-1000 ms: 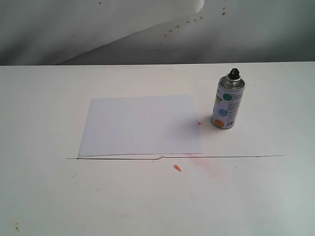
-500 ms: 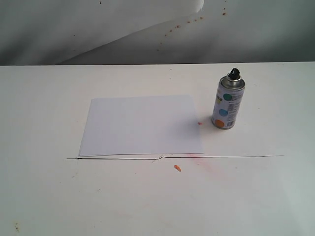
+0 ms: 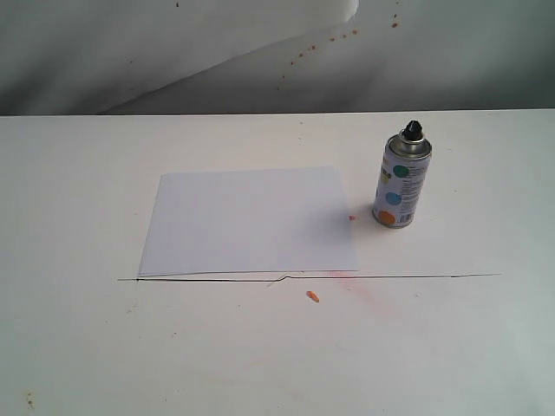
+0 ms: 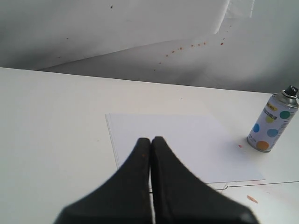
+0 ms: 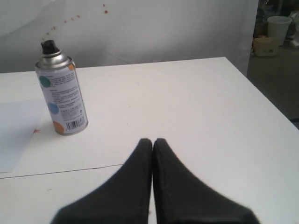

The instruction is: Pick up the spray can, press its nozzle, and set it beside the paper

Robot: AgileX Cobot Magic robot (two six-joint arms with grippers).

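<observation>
The spray can (image 3: 400, 181) stands upright on the white table, just right of the paper (image 3: 250, 221), its black nozzle (image 3: 412, 131) on top. The left wrist view shows the can (image 4: 273, 125) beyond the paper (image 4: 177, 144), and my left gripper (image 4: 151, 139) is shut and empty, well short of both. In the right wrist view the can (image 5: 61, 95) and its nozzle (image 5: 48, 46) stand apart from my right gripper (image 5: 152, 140), which is shut with nothing in it. Neither gripper appears in the exterior view.
A thin dark seam (image 3: 303, 277) runs across the table (image 3: 87, 347) in front of the paper. Small orange specks (image 3: 312, 296) lie near it. A grey-white backdrop (image 3: 260, 52) rises behind. The table's edge (image 5: 261, 98) drops off on the can's far side.
</observation>
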